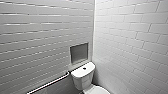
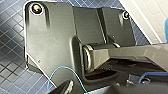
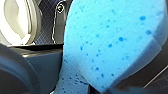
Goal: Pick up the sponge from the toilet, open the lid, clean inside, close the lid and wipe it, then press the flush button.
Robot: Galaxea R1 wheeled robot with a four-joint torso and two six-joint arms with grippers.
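The white toilet (image 1: 83,75) stands in the corner at the bottom middle of the head view. Its boxy tank carries the small dark flush button (image 1: 84,68) on its flat top. Below the tank, the white oval of the lid (image 1: 98,90) is cut off by the picture's edge. In the right wrist view the bright blue speckled sponge (image 3: 110,37) shows very large and close, raised above the floor, with my right gripper shut on it. Part of the toilet (image 3: 15,22) shows white behind it. My left gripper is open and holds nothing.
Tiled walls close in on the left and right of the toilet. A metal grab bar (image 1: 50,83) runs along the left wall, with a recessed niche (image 1: 79,53) above the tank. Dark blue small-tiled floor (image 2: 10,70) lies under the left arm.
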